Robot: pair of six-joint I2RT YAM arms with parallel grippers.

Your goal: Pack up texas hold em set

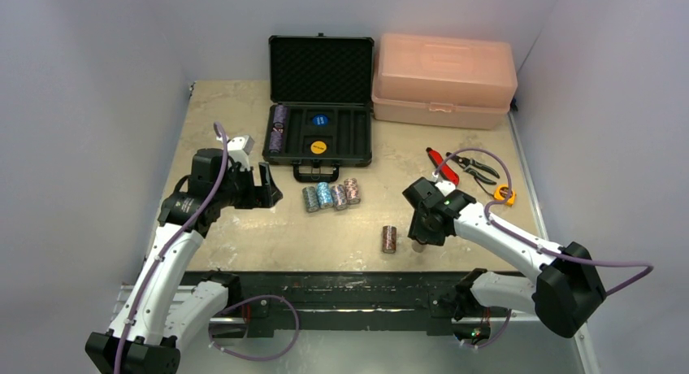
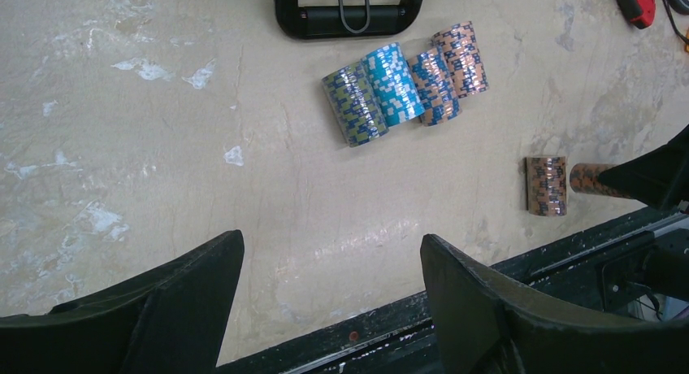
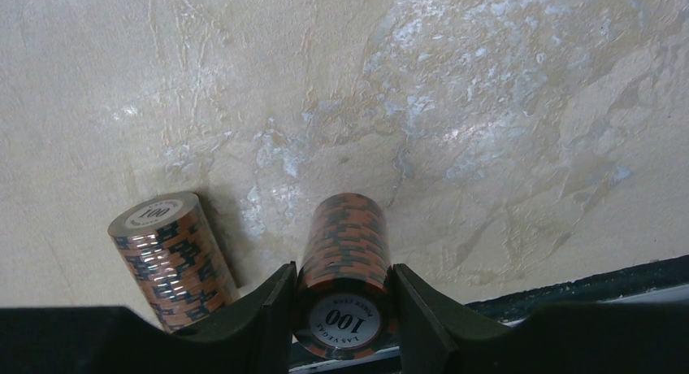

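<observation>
Right end effector (image 3: 343, 280) clamps orange chip roll (image 3: 345, 236); left end effector (image 2: 331, 248) agape, empty.

My right gripper (image 3: 341, 286) clamps an orange 100-chip roll (image 3: 344, 236) low over the table, with a matching roll (image 3: 166, 256) just beside it. Four more rolls (image 1: 331, 195) lie in a row before the open black case (image 1: 320, 106), which holds a purple roll (image 1: 279, 127).

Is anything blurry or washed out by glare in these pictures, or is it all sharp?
Top external: even light, sharp, soft shadows on the table. Left wrist: the four chip rolls glint; the left gripper is a dark silhouette. Right wrist: pale sheen on the table, yet the clamped chip stack shows its label clearly.
</observation>
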